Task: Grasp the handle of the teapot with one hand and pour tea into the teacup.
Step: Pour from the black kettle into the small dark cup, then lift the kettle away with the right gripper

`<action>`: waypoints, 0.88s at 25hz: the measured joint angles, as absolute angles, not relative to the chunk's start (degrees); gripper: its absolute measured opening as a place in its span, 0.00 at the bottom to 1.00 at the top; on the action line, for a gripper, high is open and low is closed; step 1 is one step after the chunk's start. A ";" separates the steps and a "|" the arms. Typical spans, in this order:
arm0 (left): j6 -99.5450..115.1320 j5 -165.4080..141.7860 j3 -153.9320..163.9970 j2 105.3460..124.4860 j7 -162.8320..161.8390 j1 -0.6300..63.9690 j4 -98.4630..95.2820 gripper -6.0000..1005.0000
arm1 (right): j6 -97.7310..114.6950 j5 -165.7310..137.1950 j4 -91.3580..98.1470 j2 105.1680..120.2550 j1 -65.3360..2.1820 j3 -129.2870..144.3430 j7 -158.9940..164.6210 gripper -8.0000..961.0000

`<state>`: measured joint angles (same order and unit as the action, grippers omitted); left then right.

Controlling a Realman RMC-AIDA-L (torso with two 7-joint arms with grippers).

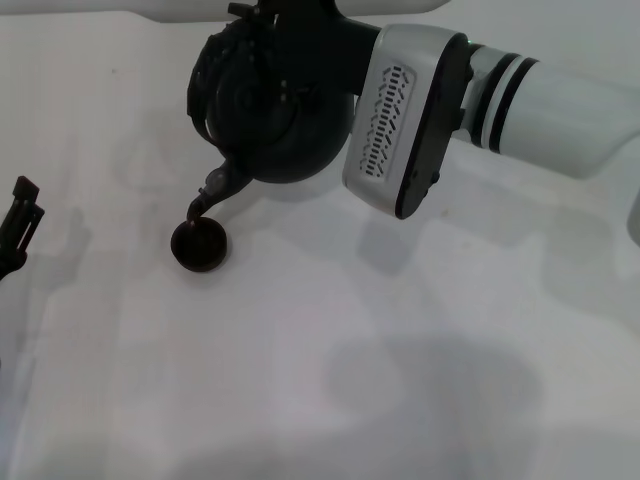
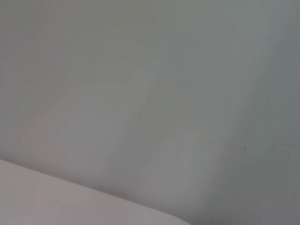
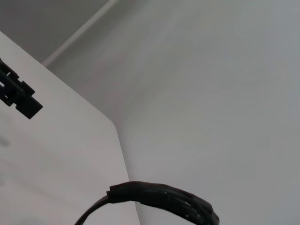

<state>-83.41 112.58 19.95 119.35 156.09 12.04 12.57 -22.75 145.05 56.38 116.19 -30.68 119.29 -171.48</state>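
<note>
Teapot tipped over the teacup on a white table.

The right gripper [image 1: 262, 22] comes in from the right at the far side, its white-grey slotted casing just right of the black teapot [image 1: 280, 115], which hangs tilted in the air with the ribbed handle [image 1: 208, 85] on its left. The spout [image 1: 212, 190] points down and near, its tip just above the small dark teacup [image 1: 199, 245] standing on the table [image 1: 400, 380]. The left gripper [image 1: 20, 215] rests at the left edge, well apart.

A plain white table [image 1: 330, 360] carries only the small dark teacup [image 1: 199, 245].
</note>
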 joint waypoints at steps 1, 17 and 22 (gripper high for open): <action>-83.41 112.58 19.95 119.35 156.09 12.06 12.57 0.87 | -22.75 144.90 56.40 116.19 -30.67 119.30 -171.47 0.12; -83.41 112.59 19.85 119.35 156.09 12.13 12.57 0.87 | -22.68 143.70 56.38 116.19 -30.58 119.17 -171.47 0.12; -83.41 112.59 19.77 119.35 156.09 12.13 12.57 0.87 | -22.67 143.69 56.26 116.19 -30.58 119.16 -171.47 0.12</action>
<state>-83.41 112.59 19.77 119.35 156.09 12.13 12.57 -22.67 143.69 56.26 116.19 -30.58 119.16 -171.47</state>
